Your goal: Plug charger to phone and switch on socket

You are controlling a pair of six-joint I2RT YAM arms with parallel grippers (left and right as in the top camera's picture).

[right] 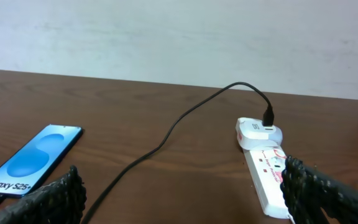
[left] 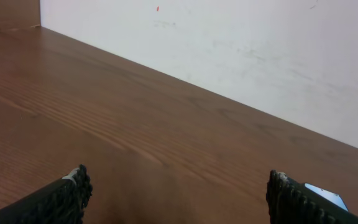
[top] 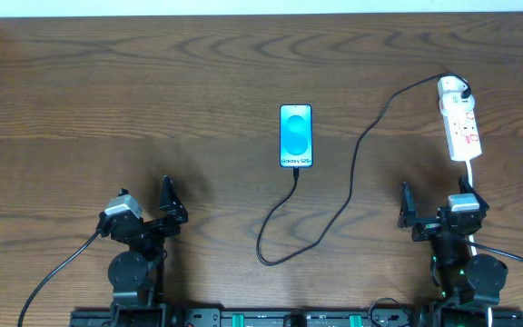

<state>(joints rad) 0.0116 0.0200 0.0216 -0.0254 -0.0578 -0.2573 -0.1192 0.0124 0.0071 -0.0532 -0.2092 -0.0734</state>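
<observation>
Galaxy smartphone (top: 296, 136) lies flat at mid-table, screen up and lit blue. The black charger cable (top: 352, 177) meets its near edge, loops toward the robot, then runs to the white plug (right: 258, 132) at the far end of the power strip (top: 462, 127), far right on the wooden table (top: 107, 91). Left gripper (left: 179, 193) and right gripper (right: 182, 183): fingers spread wide, holding nothing.

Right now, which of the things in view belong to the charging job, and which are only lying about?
Belong to the job:
- phone
- charger, its cable running from the phone's bottom edge to the socket
- socket

Only there:
- wooden table
- white wall behind it
No other loose thing shows.
</observation>
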